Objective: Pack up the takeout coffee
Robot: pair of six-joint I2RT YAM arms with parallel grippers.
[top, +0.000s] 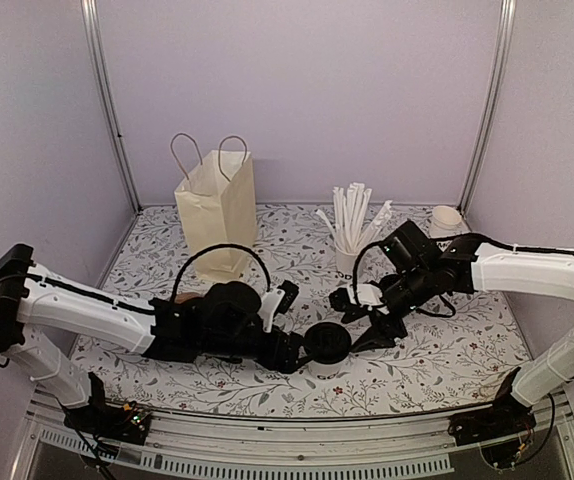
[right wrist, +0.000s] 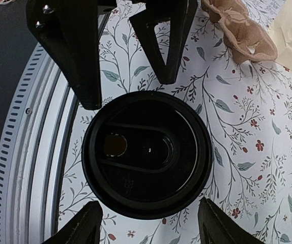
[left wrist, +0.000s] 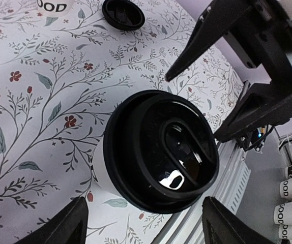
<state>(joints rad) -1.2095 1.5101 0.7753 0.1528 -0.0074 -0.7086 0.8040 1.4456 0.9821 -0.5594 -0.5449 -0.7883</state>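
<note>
The takeout coffee [top: 327, 345] stands upright near the table's front edge, a white paper cup under a black round lid [left wrist: 161, 152]. My left gripper [top: 292, 330] is just left of it, open, the fingertips [left wrist: 77, 218] wide apart and short of the cup. My right gripper [top: 362, 325] is just right of it, only part open, its fingertips [right wrist: 80, 223] spread narrower than the lid [right wrist: 146, 155] and clear of it. Each wrist view shows the other gripper's fingers beyond the cup. Neither gripper holds anything.
A cream paper bag [top: 217, 215] with handles stands open at the back left. A cup of long white straws [top: 352, 230] and a small white cup [top: 447, 220] stand at the back right. A loose black lid [left wrist: 123, 14] lies nearby. The metal front rail [right wrist: 39, 152] runs close by the cup.
</note>
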